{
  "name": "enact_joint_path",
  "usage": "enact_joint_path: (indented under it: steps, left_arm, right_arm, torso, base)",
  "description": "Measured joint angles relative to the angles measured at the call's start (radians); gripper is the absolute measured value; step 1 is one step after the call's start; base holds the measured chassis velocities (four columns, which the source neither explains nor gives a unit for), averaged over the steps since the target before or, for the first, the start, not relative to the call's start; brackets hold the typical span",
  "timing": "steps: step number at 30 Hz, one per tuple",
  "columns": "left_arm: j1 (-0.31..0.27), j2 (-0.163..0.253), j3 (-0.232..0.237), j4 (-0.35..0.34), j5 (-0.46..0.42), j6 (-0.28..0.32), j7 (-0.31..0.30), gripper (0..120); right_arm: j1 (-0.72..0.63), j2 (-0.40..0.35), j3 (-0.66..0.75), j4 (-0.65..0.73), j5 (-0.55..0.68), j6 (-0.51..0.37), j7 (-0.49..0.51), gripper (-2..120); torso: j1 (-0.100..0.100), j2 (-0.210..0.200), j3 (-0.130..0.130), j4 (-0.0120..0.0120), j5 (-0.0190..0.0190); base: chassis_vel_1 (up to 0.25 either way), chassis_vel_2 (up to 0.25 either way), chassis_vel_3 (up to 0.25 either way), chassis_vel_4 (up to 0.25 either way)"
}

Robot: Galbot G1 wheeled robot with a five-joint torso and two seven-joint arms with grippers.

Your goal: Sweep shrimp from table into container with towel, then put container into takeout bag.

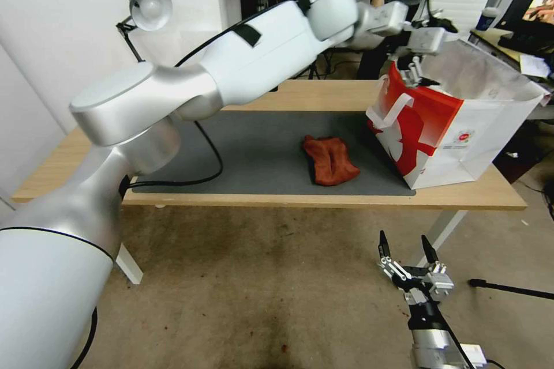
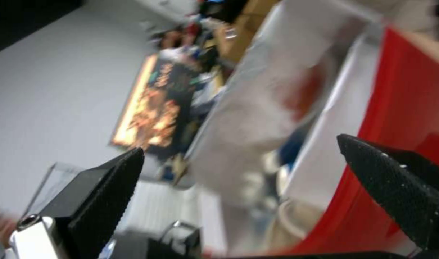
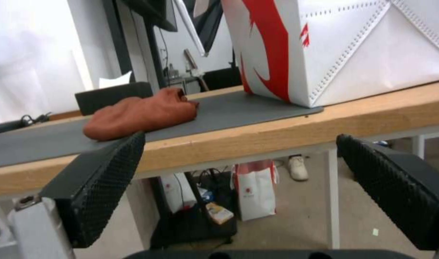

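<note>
The red and white takeout bag [image 1: 450, 127] stands open at the table's [image 1: 288, 199] right end, partly on the dark grey mat [image 1: 254, 155]. My left gripper [image 1: 412, 72] hovers open over the bag's near-left rim; in its wrist view the open gripper [image 2: 241, 144] has the red bag wall [image 2: 402, 108] beside it. A pale curved rim [image 2: 296, 219] lies down inside the bag, too blurred to tell whether it is the container. The brick-red towel [image 1: 330, 159] lies crumpled on the mat, left of the bag. My right gripper [image 1: 404, 239] is open just in front of the table's front edge, at table-top height, facing the towel [image 3: 143, 113]. The shrimp are out of view.
A black cable [image 1: 208, 173] loops across the mat's left part. A desk lamp [image 1: 147, 6] stands at the back left. Small paper bags [image 3: 255, 194] sit on the floor under the table. A dark tripod leg [image 1: 508, 288] lies on the floor at right.
</note>
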Motion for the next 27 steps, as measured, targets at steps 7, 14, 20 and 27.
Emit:
enact_joint_path:
  steps: [7,14,20,27]
  left_arm:
    - [0.158,0.230,-0.065,-0.145,-0.103,0.107,-0.239,100]
    - [0.417,0.329,-0.194,-0.399,-0.249,0.216,-0.578,100]
    - [0.607,0.332,-0.329,-0.524,-0.265,0.241,-0.809,100]
    - [0.773,0.361,-0.463,-0.594,-0.249,0.212,-0.923,100]
  right_arm:
    - [0.059,-0.032,-0.018,-0.048,0.020,-0.033,0.011,100]
    - [0.070,-0.070,-0.017,-0.061,0.052,-0.040,0.016,100]
    - [0.071,-0.079,-0.023,-0.059,0.065,-0.041,0.018,100]
    - [0.104,-0.099,-0.052,-0.072,0.073,-0.054,0.022,100]
  torso:
    - [0.000,0.000,0.000,0.0007,-0.0003]
    - [0.000,0.000,0.000,-0.0006,0.0005]
    - [0.000,0.000,0.000,-0.0002,-0.0001]
    - [0.000,0.000,0.000,-0.0003,0.0004]
  base:
    - [0.000,0.000,0.000,0.000]
    - [0.000,0.000,0.000,0.000]
    - [0.000,0.000,0.000,0.000]
    - [0.000,0.000,0.000,0.000]
